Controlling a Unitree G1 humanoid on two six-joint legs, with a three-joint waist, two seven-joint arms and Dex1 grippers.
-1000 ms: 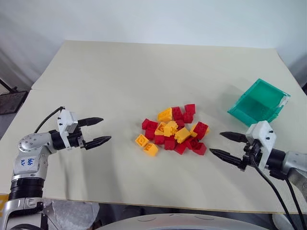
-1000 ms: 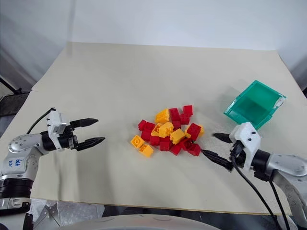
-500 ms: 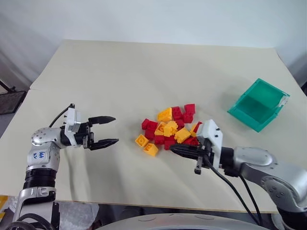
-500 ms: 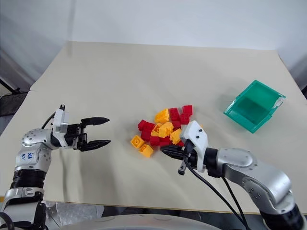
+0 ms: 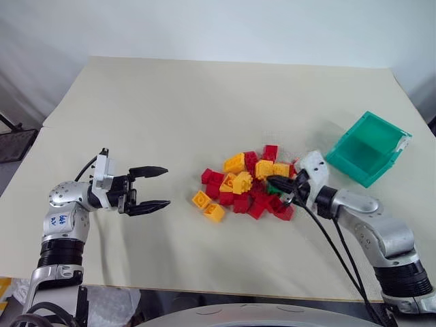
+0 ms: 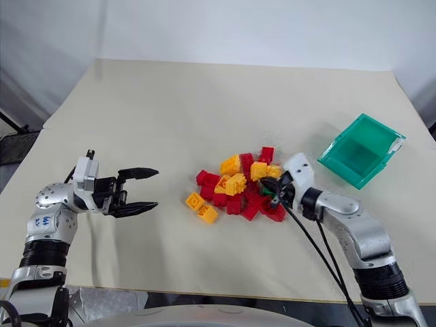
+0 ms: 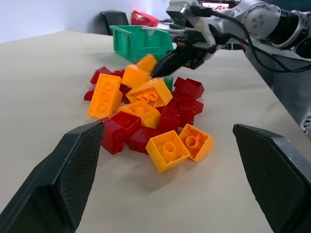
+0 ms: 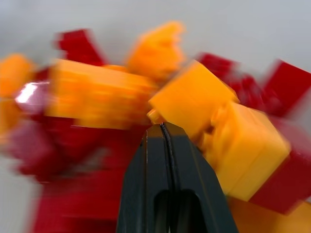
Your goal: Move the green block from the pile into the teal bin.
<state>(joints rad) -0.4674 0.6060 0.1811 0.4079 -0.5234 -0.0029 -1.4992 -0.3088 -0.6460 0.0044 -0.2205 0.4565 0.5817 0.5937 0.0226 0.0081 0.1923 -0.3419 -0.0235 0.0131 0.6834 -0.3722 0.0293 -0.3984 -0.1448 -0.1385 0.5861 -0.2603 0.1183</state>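
The right gripper, jaws together and empty, had swept into the pile from 3 o'clock, exposing the green block; the left gripper stayed open, apart.

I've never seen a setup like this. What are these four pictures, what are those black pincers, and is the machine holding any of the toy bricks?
It is a two-armed robot at a table. Two pictures come from cameras in its head, looking down; the other two from cameras on its wrists. The black pincers are its grippers. The left gripper hangs open beside a pile of red and yellow-orange bricks. The right gripper is shut, its tips poked into the pile next to the green block, holding nothing. The teal bin sits to the right.
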